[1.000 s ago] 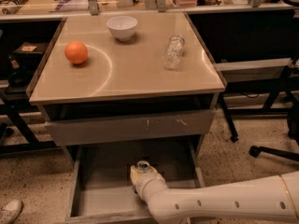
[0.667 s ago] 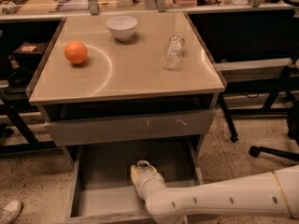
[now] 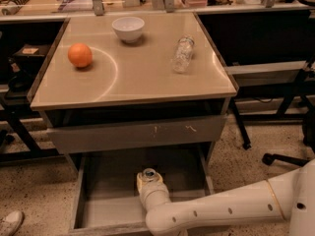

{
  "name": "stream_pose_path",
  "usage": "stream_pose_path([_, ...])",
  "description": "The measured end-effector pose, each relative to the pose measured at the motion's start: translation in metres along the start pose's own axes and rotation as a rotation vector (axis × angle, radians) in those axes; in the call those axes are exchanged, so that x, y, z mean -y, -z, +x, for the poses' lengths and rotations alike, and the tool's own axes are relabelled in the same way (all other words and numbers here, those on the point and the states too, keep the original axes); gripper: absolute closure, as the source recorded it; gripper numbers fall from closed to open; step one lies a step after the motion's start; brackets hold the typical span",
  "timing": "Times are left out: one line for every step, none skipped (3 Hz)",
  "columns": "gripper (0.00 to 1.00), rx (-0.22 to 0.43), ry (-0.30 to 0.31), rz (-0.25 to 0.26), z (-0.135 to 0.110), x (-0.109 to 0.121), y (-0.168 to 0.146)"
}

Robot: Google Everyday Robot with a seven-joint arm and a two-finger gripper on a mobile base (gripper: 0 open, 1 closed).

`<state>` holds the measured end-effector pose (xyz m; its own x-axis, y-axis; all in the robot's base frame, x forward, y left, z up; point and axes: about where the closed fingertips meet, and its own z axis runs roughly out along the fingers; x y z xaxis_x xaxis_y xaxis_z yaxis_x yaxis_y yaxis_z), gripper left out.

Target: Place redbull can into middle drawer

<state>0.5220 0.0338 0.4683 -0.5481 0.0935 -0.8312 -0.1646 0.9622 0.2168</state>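
Observation:
The middle drawer (image 3: 106, 181) is pulled open below the table top, with a smooth grey floor and low sides. My arm reaches in from the lower right, and my gripper (image 3: 148, 180) is over the drawer floor near its middle. A small round silver top (image 3: 149, 173) shows at the gripper's far end, and it looks like the redbull can. The rest of the can is hidden by my wrist.
Above the open drawer is a shut grey drawer front with white scratches (image 3: 138, 133). On the table top (image 3: 133, 77) are an orange (image 3: 79, 55), a white bowl (image 3: 128, 28) and a clear plastic bottle (image 3: 182, 54). A chair base (image 3: 285, 156) stands at the right.

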Motion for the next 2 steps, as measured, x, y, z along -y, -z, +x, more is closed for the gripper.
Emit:
stream_pose_path([1.00,0.047,0.018,0.020,-0.0044,0.0005,-0.0090])
stream_pose_path([1.00,0.066,0.045,0.044,-0.0043,0.0023,-0.0145])
